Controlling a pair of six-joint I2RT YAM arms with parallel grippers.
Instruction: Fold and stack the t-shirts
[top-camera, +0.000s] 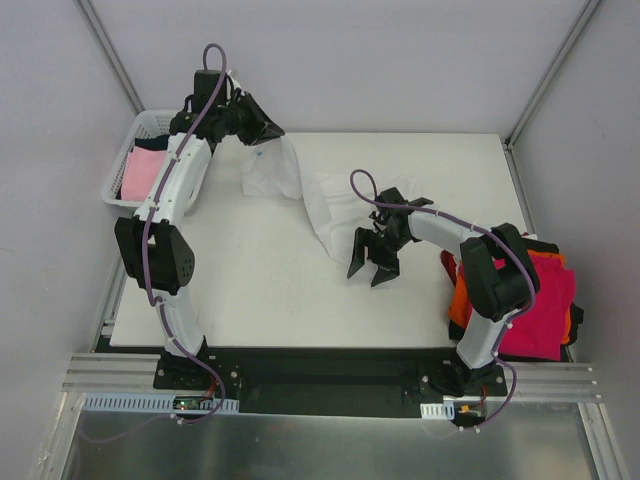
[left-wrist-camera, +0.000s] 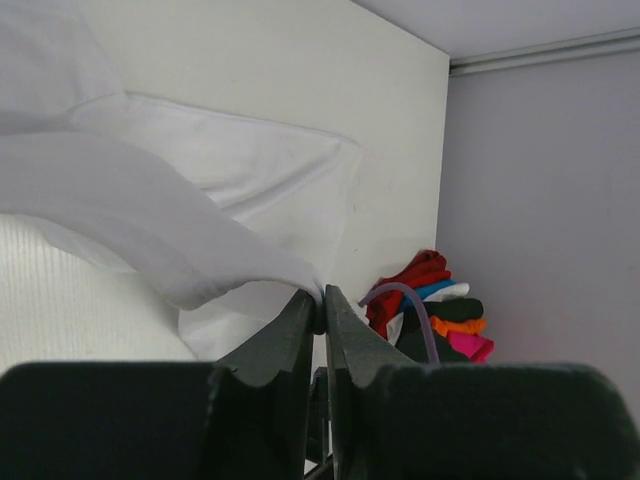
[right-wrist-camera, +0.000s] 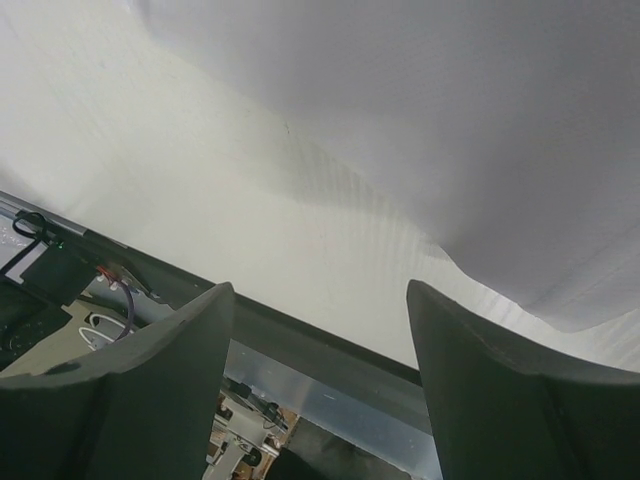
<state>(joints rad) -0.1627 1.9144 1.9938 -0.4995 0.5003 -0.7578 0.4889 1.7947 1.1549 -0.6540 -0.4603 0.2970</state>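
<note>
White t-shirt (top-camera: 325, 205) is pinched at one corner by near-shut L jaws, rest trailed on bench (top-camera: 250, 290); R jaws are seen wide, empty. Tip-only pinch: corner may be dropped, fold spoiled.

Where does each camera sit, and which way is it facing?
Top external: overhead behind the bases, looking down on table, both arms.
Left wrist: on left arm, facing the shirt pile past left gripper pinching the white t-shirt.
Right wrist: on right arm, facing the table's near edge between open right gripper.
Shared: white t-shirt.
</note>
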